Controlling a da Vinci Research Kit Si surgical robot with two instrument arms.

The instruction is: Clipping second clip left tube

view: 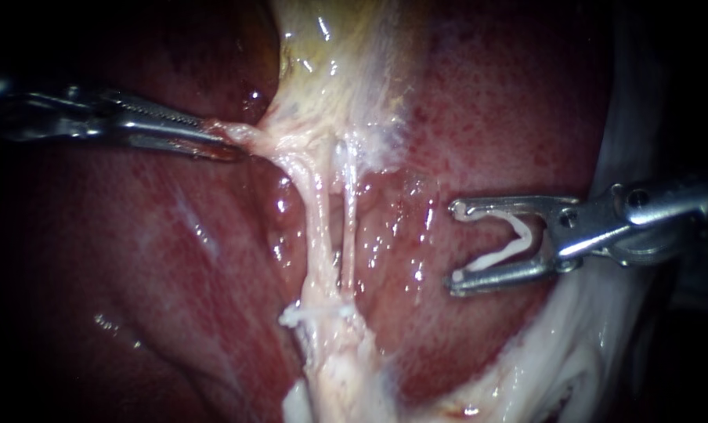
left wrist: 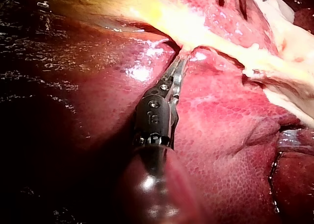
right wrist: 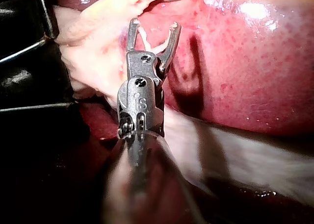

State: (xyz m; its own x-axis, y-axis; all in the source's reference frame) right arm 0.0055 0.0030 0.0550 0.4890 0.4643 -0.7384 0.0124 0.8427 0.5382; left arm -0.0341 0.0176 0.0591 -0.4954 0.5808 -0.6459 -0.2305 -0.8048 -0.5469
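**A:** Where does the left tube lie?

**B:** Mid-scene. It is a pale strand running from the gallbladder at the far end toward the near end. The right tube runs just beside it, and the liver lies on both sides.

**A:** And the right instrument?

**B:** It is off to the right of both tubes, over the liver, and touches neither. Its jaws stand wide apart with the loaded clip seated between them. One leg of the clip lies against each jaw, and the clip's open mouth faces left toward the tubes. The right tube lies between that clip and the left tube.

**A:** Is there anything on the tubes?

**B:** A placed clip sits at the near end, where the two strands run together. I cannot tell which tube it holds. The loaded clip lies farther than that one, level with the bare middle stretch of the tubes.

**A:** And the left instrument?

**B:** Its jaws are clamped on pale tissue just below the gallbladder, and that tissue is stretched out to the left.
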